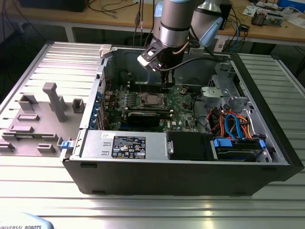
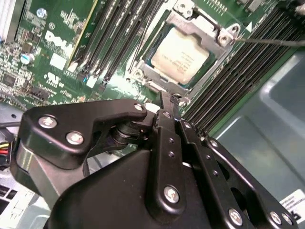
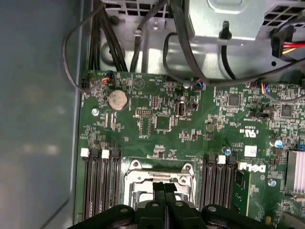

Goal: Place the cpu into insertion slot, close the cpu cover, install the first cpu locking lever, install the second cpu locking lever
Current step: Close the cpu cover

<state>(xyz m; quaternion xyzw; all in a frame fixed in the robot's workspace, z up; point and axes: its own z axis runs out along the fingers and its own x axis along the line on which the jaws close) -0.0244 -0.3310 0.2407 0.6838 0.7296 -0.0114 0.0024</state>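
Observation:
The cpu (image 2: 181, 51), a flat square chip with a silvery top, lies in the insertion slot (image 2: 143, 71) on the green motherboard. The cpu cover (image 2: 224, 37), a silver frame, lies down around the chip. From the slot's corner a thin locking lever (image 2: 269, 42) reaches out over the memory slots. My gripper (image 2: 167, 102) is shut with nothing between its black fingers (image 3: 157, 191), and its tip hovers at the slot's edge. In the exterior view the gripper (image 1: 165, 86) hangs inside the open case just behind the cpu (image 1: 152, 99).
Black memory slots (image 3: 100, 186) flank the socket on both sides. Cables (image 3: 119, 43) and a drive cage (image 1: 224, 90) crowd the case on the exterior view's right. A black card (image 1: 143, 118) and the power supply (image 1: 124, 143) sit in front. Grey fixtures (image 1: 55, 102) stand outside on the exterior view's left.

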